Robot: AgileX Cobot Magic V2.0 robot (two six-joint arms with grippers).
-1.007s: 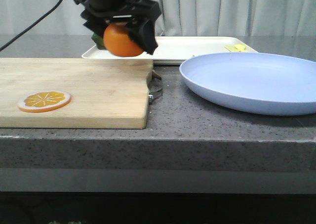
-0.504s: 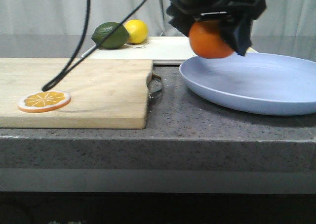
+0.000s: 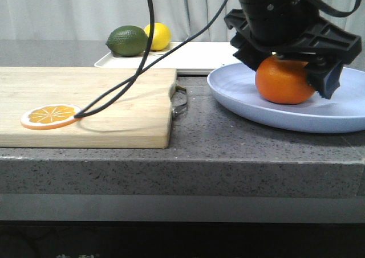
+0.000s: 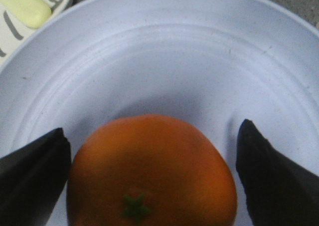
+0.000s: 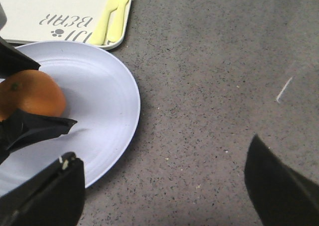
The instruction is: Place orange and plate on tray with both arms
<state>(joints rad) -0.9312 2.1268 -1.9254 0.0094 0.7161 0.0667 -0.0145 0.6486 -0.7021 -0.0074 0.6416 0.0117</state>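
Observation:
The orange (image 3: 284, 81) sits on the pale lavender-blue plate (image 3: 239, 93) at the right of the counter. My left gripper (image 3: 288, 90) straddles it, one black finger on each side. In the left wrist view the orange (image 4: 149, 171) lies between the jaws of the left gripper (image 4: 152, 186) with thin gaps of plate (image 4: 164, 51) showing on both sides, so it is open. The cream tray (image 3: 199, 56) lies behind the plate. My right gripper (image 5: 164, 186) is open and empty over bare counter beside the plate's rim (image 5: 127, 111). The orange (image 5: 32, 94) and tray (image 5: 50, 6) also show in that view.
A wooden cutting board (image 3: 85, 98) with an orange slice (image 3: 51, 116) fills the left of the counter. A green avocado (image 3: 126, 40) and a yellow lemon (image 3: 158, 36) sit at the tray's left end. A black cable (image 3: 131, 78) hangs over the board. The counter's front edge is near.
My left gripper carried the orange to the right, from above the board and tray to over the plate, and lowered it onto the plate. The jaws now stand slightly off the fruit.

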